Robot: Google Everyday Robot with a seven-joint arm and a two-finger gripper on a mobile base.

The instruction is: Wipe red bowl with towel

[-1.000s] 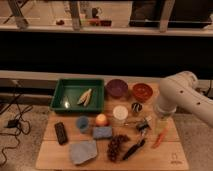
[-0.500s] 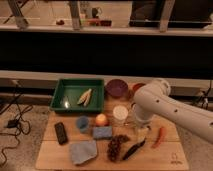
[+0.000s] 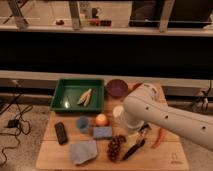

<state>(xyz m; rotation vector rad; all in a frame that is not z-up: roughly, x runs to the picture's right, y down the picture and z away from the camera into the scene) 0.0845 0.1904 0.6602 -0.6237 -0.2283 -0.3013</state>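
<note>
change vs. prior frame: arm has swung toward picture-left. it now spans the tabletop from the right edge to centre and covers most of the red bowl. objs. unmoved.

1. key relation. towel lies flat at the front-left of the tabletop, untouched. red bowl sits at the back, right of centre, just beside the purple bowl; only a sliver of its rim shows behind the arm. towel and red bowl are well apart on a diagonal: towel front-left, bowl back-right. from the arm's rounded end the towel lies nearer the camera and to picture-left, w/ the blue pad and grapes between.

2. tool. hidden beneath the arm, approx. over the tabletop centre near the white cup. opening and load: cannot tell.

3. arm pose. long link low, slanting up from the right, rounded end above the cup.

4. est. step: approach to towel; pickup not yet done. next move prob. needs more travel front-left, clearing the pad.
</note>
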